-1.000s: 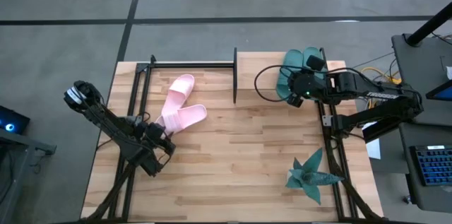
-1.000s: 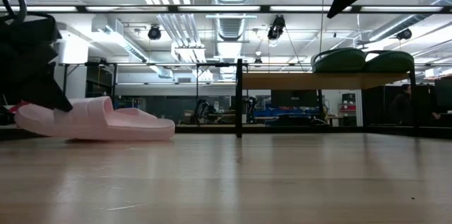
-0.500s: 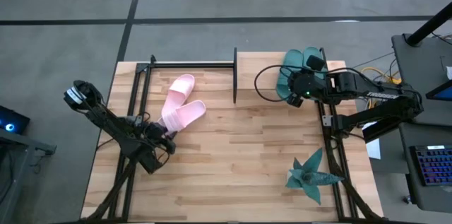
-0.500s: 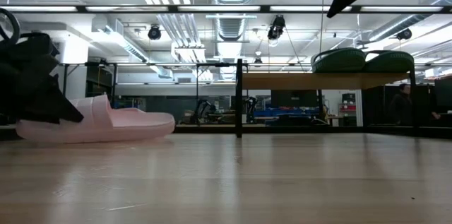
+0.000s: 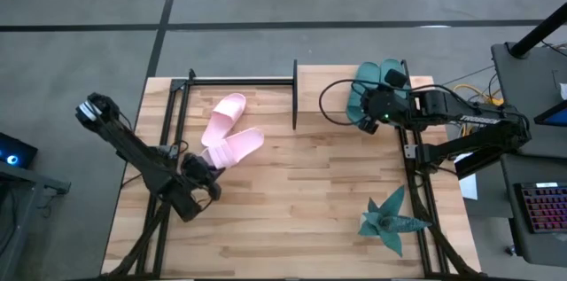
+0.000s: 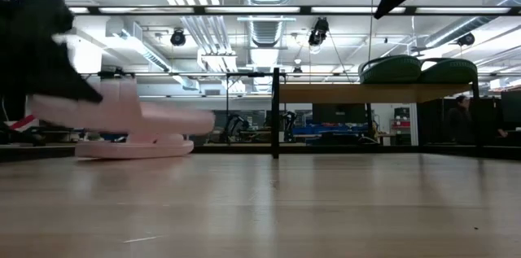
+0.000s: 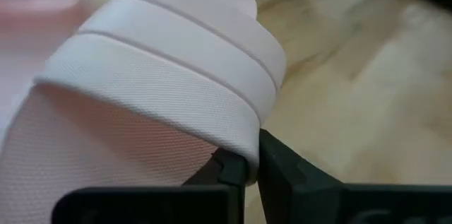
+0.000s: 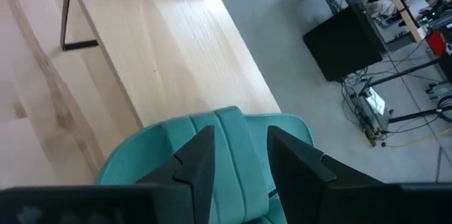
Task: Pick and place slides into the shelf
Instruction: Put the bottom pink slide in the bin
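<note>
The left gripper (image 5: 205, 172) is pinching the strap edge of one soft pale pink slide (image 5: 232, 146), its fingers (image 7: 236, 167) pressed tight on the ribbed band, and is holding that sandal clear of the large wooden tabletop (image 5: 301, 201), well to the left of the small light-wood shelf on black metal posts (image 6: 374, 93). The second pale pink slide (image 5: 221, 115) is lying flat just beyond the lifted one, about as far from the shelf's open end. Both dark teal-green slides (image 6: 417, 70) are sitting on the shelf board at its right end, and the right gripper (image 8: 233, 155) is hovering over them with fingers spread astride one strap, gripping nothing that shows. For this carry, the pinch is looking thin: a grip on the strap's rim may let the sandal swing or slip, so a slow, level traverse toward the bare left part of the board seems wise, with the sole clearing the black upright post (image 5: 294, 95) first.
</note>
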Robot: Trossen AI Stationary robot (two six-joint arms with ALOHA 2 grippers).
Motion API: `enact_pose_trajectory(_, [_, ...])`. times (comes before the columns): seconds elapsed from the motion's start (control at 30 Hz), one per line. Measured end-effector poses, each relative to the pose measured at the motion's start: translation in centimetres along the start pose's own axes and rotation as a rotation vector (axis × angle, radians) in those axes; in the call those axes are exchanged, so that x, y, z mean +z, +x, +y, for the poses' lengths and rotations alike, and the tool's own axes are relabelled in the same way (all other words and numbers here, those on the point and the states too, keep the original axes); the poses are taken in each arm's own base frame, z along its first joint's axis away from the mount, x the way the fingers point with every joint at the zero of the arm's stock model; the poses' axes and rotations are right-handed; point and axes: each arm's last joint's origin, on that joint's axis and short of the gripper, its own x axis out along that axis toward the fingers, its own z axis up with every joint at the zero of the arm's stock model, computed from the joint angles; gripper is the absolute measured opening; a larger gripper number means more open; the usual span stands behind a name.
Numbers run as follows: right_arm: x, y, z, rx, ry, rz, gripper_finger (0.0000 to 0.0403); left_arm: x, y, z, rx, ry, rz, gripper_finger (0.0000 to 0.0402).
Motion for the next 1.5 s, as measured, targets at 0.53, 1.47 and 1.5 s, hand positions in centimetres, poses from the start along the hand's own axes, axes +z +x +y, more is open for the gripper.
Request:
enact_pose_trajectory(0.53, [3.7, -6.0, 5.3, 0.398, -0.568, -0.701, 0.0052, 10.2, -6.5, -4.9, -0.531, 0.157, -0.304, 0.0001])
enact_pose_trajectory(1.47, [8.7, -9.1, 16.2, 0.015, -1.308, -0.909, 0.0225, 9.5, -6.4, -6.3, -0.654, 0.221, -0.287, 0.0000])
enact_pose_trajectory(1.5, [9.0, -9.2, 16.4, 0.015, -1.306, -0.909, 0.0225, 9.5, -6.4, -6.3, -0.657, 0.222, -0.285, 0.0000])
